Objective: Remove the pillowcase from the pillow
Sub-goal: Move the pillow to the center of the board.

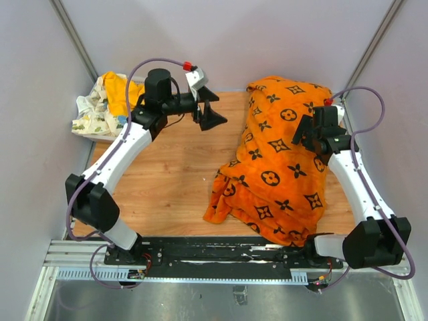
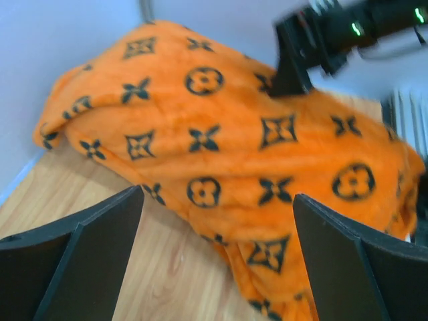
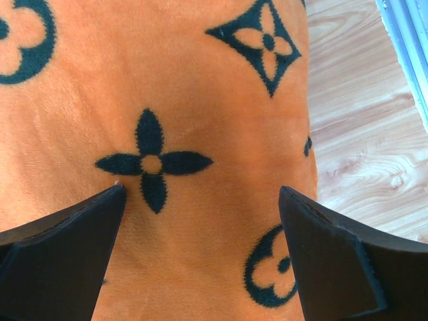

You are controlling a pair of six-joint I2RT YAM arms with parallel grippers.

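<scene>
Both sets spread, empty.
Up close the right fingers [image 3: 60, 261] frame pillowcase [image 3: 200, 100] print; only overhead shows the left fingers [image 1: 212, 119] well aside over the surface [image 1: 167, 180].

Wooden table [image 1: 167, 174], orange pillowcase [image 1: 281, 160] heaped on its right half; crumpled cloths [image 1: 100, 107] at far-left corner

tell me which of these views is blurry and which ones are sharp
Left wrist view: blurred, the print on the pillowcase smeared, worst toward the upper right. Right wrist view: sharp, the flower print and the grain of the table both crisp. Top external view: sharp and evenly lit, shadows soft.
</scene>
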